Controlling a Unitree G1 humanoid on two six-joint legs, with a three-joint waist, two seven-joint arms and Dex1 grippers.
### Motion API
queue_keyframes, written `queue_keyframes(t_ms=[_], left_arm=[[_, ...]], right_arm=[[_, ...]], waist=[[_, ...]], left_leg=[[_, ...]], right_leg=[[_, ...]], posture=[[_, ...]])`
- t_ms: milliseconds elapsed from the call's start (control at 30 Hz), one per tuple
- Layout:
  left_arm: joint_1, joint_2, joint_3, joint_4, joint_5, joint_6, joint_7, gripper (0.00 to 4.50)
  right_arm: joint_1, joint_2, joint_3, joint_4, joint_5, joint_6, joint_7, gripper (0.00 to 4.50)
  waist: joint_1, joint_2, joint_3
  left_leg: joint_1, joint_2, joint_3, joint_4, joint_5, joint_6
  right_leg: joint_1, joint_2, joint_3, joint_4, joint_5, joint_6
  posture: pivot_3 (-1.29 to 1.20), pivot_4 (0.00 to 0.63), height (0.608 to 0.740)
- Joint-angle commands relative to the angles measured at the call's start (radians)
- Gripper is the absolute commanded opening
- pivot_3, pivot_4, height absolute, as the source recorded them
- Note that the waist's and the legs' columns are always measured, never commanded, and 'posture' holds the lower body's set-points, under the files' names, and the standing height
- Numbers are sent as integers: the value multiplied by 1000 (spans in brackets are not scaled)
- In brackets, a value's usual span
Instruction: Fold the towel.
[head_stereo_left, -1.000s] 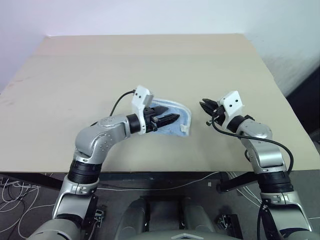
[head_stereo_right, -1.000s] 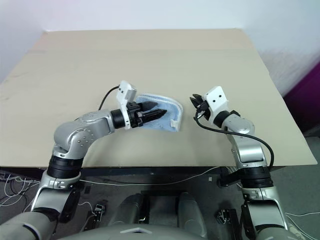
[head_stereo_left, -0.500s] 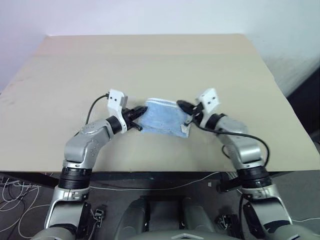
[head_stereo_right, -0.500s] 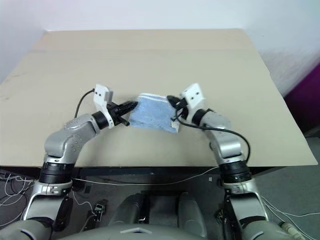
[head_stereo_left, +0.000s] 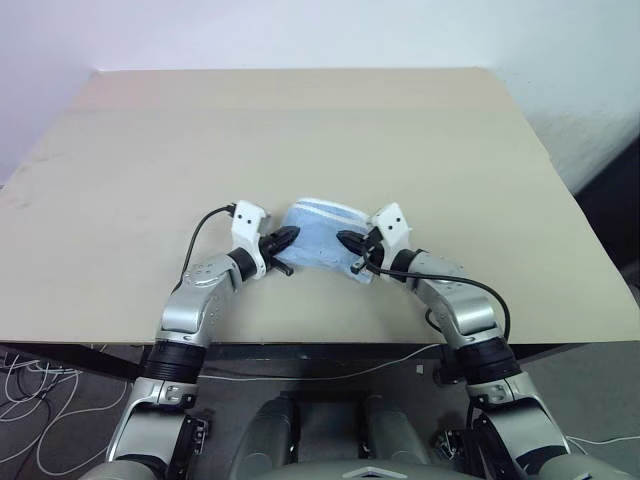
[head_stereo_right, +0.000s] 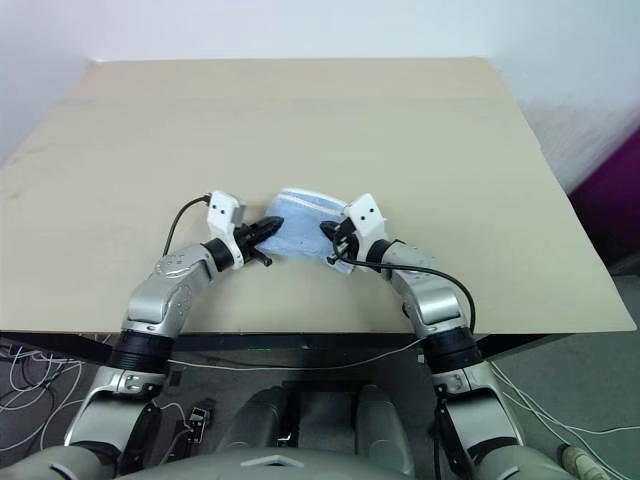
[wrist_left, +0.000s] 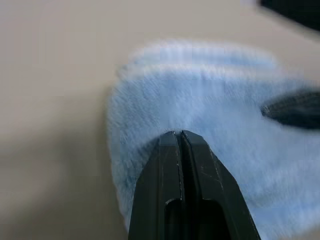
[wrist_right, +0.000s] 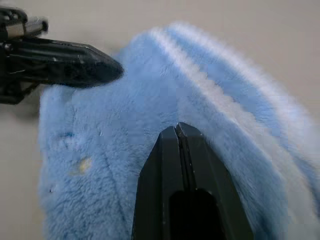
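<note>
Fingertips first: the left gripper (head_stereo_left: 288, 236) has its two black fingers pressed flat together with no gap, tips resting on the left edge of the light blue terry cloth towel (head_stereo_left: 322, 243). From the left wrist view I can't tell if any cloth is actually pinched between them; it looks more like closed tips poking into the pile. Same deal on the other side: the right gripper (head_stereo_left: 347, 239) is clamped tight, its tips lying on top of the towel's right half, beside a whitish hemmed band (wrist_right: 227, 107) that runs across the fabric.

The towel itself is already folded into a small, flat, roughly rectangular shape, and the two grippers point at each other across it. It sits near the front edge of the plain beige wooden table (head_stereo_left: 300, 130), roughly centred between the arms.

Handling-wise, I'd guess it's super light, floppy and fuzzy. It won't hold a crease on its own and will slump wherever it isn't supported. Not slippery or fragile, but the layers will probably drag along together if you grab too deep. The best hold is likely the hemmed edge or a corner, since that's the firmest bit, pinching just the top layer.

Nothing else sits near the towel. The only real obstruction I can see is the grippers crowding each other over such a small towel, plus the black cables (head_stereo_left: 205, 228) looping off the wrists.
</note>
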Motion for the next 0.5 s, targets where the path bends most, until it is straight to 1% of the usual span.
queue_keyframes(t_ms=[33,67,100,233,333,433,500], left_arm=[[-6,38,170,-80,-117,16,20,137],[-1,53,190,-86,-123,20,20,137],[5,70,203,-88,-123,21,17,137],[58,167,197,-60,-57,-3,-19,137],[90,200,181,-56,-26,-22,-37,137],[120,206,168,-77,-11,-33,-57,137],[129,200,162,-84,-8,-36,-60,137]], right_arm=[[-15,-50,-155,-121,150,138,-1,364],[-11,-62,-177,-136,177,174,-1,583],[-8,-73,-197,-147,203,211,-1,896],[-10,-81,-310,-114,351,463,-52,2244],[-10,-64,-367,-87,423,573,-94,3288],[-17,-14,-436,-71,514,678,-154,4380],[-22,16,-456,-72,540,715,-197,4445]], waist=[[0,0,0],[0,0,0],[-1,0,0],[-2,0,0],[1,0,0],[2,0,0],[0,0,0]], left_leg=[[0,0,0,0,0,0],[0,0,0,0,0,0],[0,0,0,0,0,0],[0,1,0,-1,0,0],[0,0,0,-1,0,0],[0,0,0,-1,0,0],[0,0,0,-1,0,0]], right_leg=[[0,0,0,0,0,0],[0,0,0,0,0,0],[0,0,0,0,0,0],[0,0,0,0,0,0],[0,0,1,0,0,0],[1,-1,1,-1,0,0],[1,-2,1,-1,0,0]], posture=[[0,150,740],[0,150,740],[0,150,740],[0,150,740],[0,150,740],[0,150,740],[0,150,740]])
